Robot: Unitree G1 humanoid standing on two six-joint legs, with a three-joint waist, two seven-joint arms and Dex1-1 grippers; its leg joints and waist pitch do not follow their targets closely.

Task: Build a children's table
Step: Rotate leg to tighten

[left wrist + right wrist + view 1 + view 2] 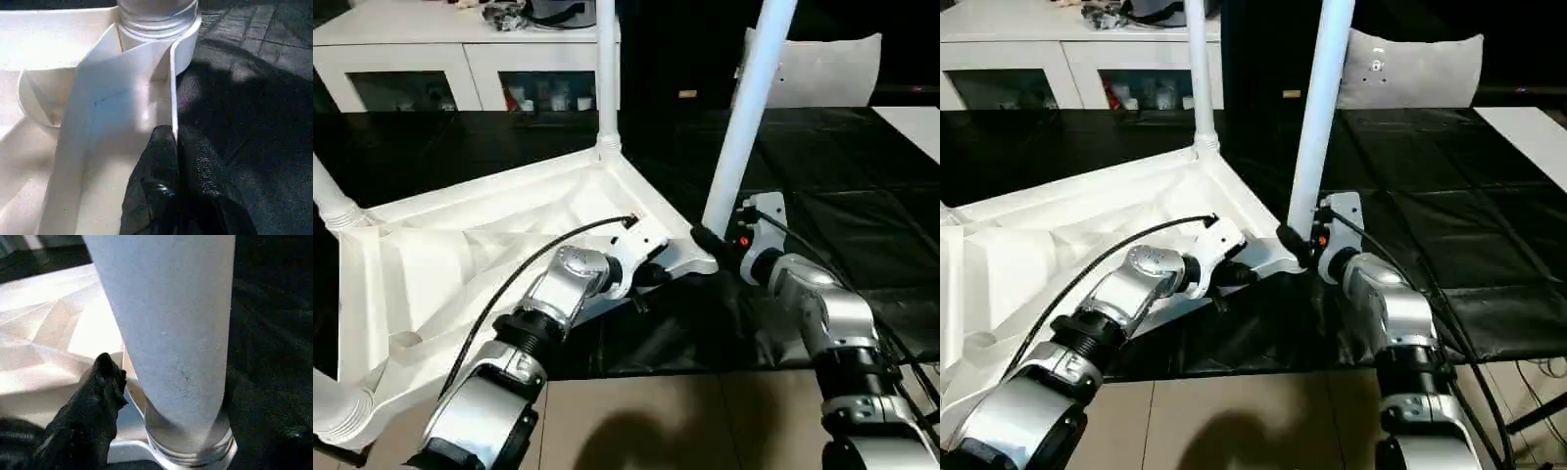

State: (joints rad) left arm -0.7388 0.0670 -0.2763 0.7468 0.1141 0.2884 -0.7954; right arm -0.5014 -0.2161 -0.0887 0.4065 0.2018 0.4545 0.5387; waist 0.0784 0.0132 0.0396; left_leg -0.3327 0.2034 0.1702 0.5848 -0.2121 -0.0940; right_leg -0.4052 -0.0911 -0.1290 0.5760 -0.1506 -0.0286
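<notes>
left gripper: jaws together, pinching tabletop rim by near corner socket
right gripper: jaws apart around leaning leg base
tabletop: upside down on black mat
far leg: upright in socket
cabinet: behind
</notes>
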